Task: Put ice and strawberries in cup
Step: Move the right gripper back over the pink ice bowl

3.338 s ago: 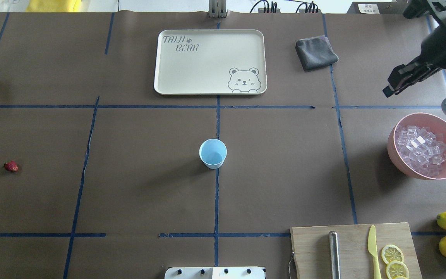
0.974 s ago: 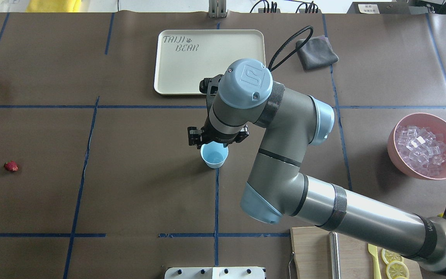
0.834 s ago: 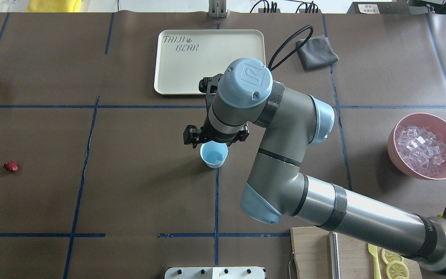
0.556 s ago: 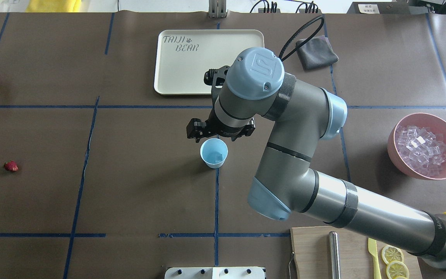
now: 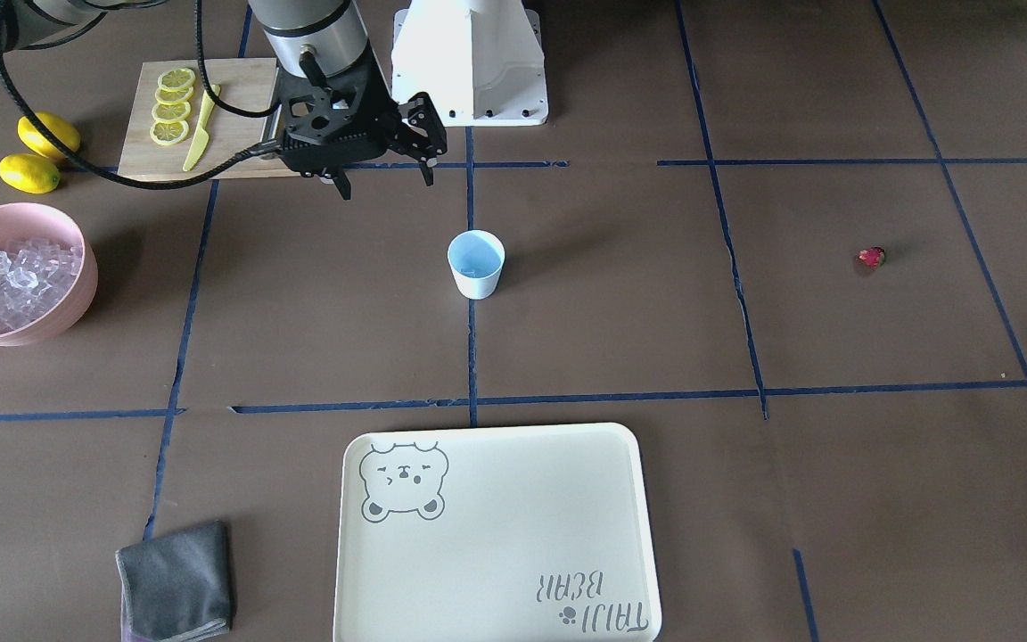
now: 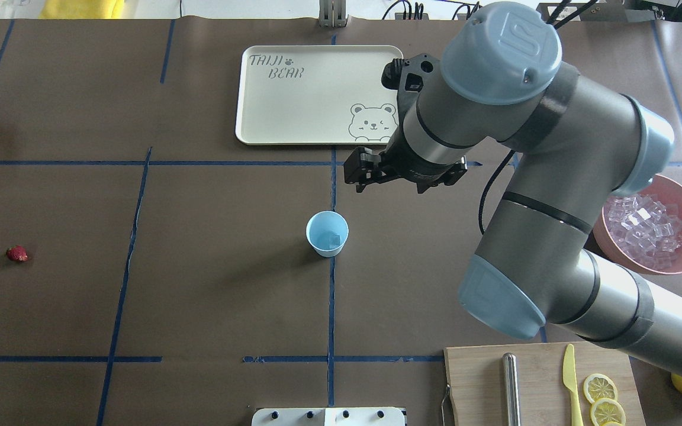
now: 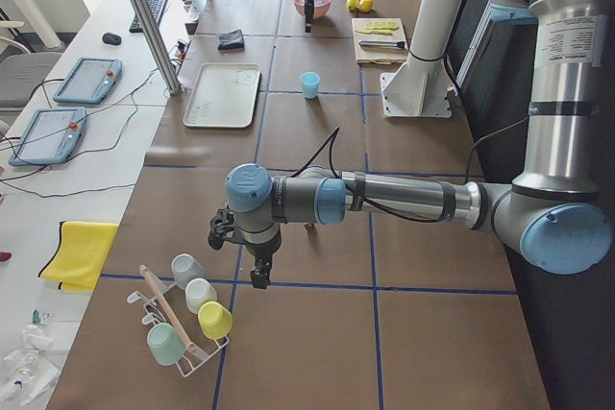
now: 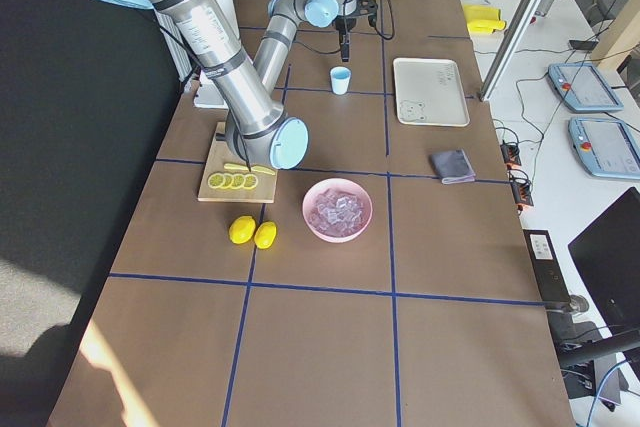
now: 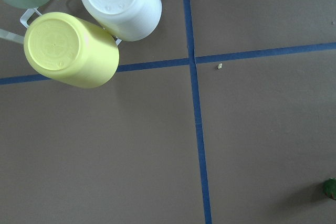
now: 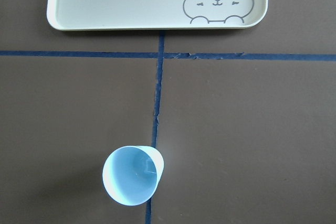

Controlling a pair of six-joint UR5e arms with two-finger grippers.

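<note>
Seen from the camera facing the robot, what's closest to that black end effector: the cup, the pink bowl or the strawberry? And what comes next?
1. cup, mid-table, closest to the right end effector.
2. pink bowl, on the robot's right.
3. strawberry, far on its left.

The cup (image 10: 131, 182) stands beside blue tape (image 10: 156, 103), apart from the tray (image 10: 105, 1).

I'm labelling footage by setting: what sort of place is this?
Probably a robotics lab, not a kitchen: the robot's right arm and left arm reach over a paper-covered table marked with a blue tape grid, and touchscreen control pendants lie on a side bench.
</note>
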